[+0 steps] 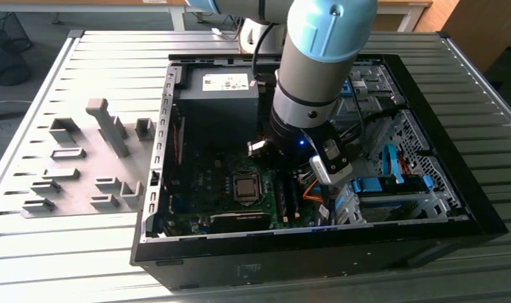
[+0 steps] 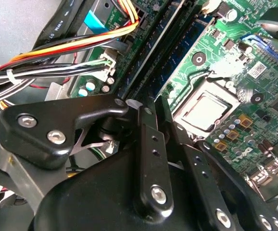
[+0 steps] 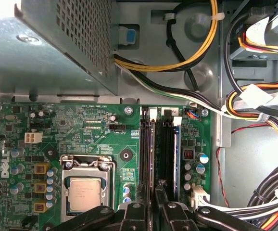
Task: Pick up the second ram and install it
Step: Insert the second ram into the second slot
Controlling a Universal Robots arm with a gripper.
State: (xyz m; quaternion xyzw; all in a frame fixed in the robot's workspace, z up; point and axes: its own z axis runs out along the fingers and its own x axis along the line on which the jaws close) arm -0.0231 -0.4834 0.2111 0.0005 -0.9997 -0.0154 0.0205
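Here the end effector [image 3: 153, 202] straddles the second ram [image 3: 146, 159]; fingers nearly closed.

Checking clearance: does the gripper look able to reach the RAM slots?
Probably yes: the gripper sits right above the RAM slots, and the cables lie off to one side.

Arm [image 1: 323, 69] reached steeply down from the top of the exterior view, wrist lowest. Gripper [image 3: 153, 204] pointed downward, black fingers [image 2: 148, 144] drawn close together, only a narrow gap between the tips in both wrist views. Possibly pinched on something thin; could not be made out. Linkage arms splayed to either side behind the fingers.
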